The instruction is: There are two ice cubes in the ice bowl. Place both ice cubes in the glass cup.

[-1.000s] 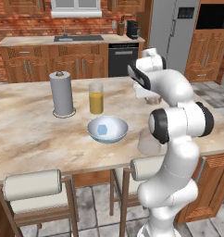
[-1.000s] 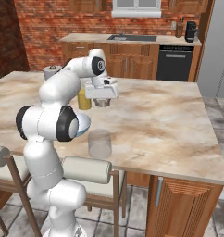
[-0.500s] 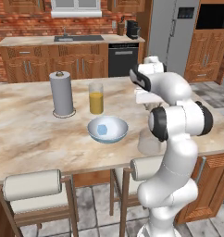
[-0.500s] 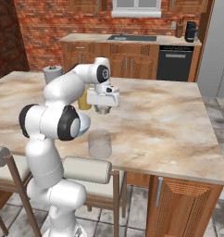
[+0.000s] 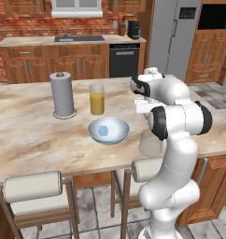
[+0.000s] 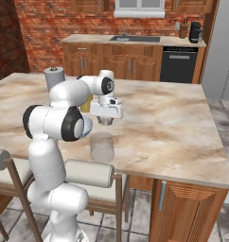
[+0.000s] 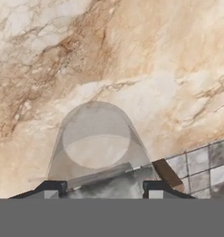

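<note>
A kitchen with a red brick wall (image 5: 26, 25) and a window (image 5: 77, 5) above a sink (image 5: 78, 38). Wooden cabinets (image 5: 38, 70), a black dishwasher (image 5: 124, 59), a grey refrigerator (image 5: 170, 37), a marble-topped bench (image 5: 26, 135), padded stools (image 5: 33, 189), grey tiled floor (image 5: 91, 210).

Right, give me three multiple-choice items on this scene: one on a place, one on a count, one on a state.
1. Where is the gripper?
A. above the cup
B. inside the bowl
C. beside the paper towel roll

2. How many ice cubes show in the bowl?
A. none
B. one
C. three

3. The juice glass is
A. tipped over
B. upright
C. held by the gripper

Answers: 1 A, the hand view looks down into the cup; 2 B, one blue cube shows; 3 B, it stands on the counter.
</note>
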### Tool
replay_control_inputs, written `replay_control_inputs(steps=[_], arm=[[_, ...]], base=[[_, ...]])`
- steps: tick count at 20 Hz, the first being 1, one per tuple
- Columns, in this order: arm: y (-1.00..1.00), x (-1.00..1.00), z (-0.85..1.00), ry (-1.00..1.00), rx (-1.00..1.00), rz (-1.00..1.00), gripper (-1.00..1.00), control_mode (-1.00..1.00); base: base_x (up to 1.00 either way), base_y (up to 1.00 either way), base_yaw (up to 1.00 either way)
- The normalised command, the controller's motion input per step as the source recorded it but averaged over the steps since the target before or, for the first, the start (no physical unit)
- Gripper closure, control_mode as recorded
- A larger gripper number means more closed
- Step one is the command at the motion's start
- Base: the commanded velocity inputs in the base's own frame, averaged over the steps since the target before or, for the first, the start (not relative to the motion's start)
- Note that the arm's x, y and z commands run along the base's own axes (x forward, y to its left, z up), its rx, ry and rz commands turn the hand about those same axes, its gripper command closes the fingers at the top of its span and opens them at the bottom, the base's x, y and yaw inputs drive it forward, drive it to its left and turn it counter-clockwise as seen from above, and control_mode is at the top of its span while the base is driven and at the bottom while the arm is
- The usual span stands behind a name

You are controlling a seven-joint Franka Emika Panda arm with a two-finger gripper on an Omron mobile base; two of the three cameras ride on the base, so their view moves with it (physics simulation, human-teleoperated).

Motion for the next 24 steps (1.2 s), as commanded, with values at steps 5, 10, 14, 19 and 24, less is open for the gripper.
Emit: replay_control_inputs(steps=[5, 10, 14, 19, 24], arm=[[0.00, -0.12, -0.24, -0.07, 0.09, 0.00, 1.00, -1.00], [0.00, -0.32, -0.10, -0.10, 0.05, 0.00, 1.00, -1.00], [0.00, -0.28, -0.11, -0.15, 0.00, 0.00, 1.00, -1.00], [0.02, 0.15, -0.05, -0.11, 0.00, 0.00, 1.00, -1.00], [0.01, 0.30, -0.21, -0.01, 0.00, 0.00, 1.00, -1.00]], base=[[0.00, 0.00, 0.00], [0.00, 0.00, 0.00], [0.00, 0.00, 0.00], [0.00, 0.00, 0.00], [0.00, 0.00, 0.00]])
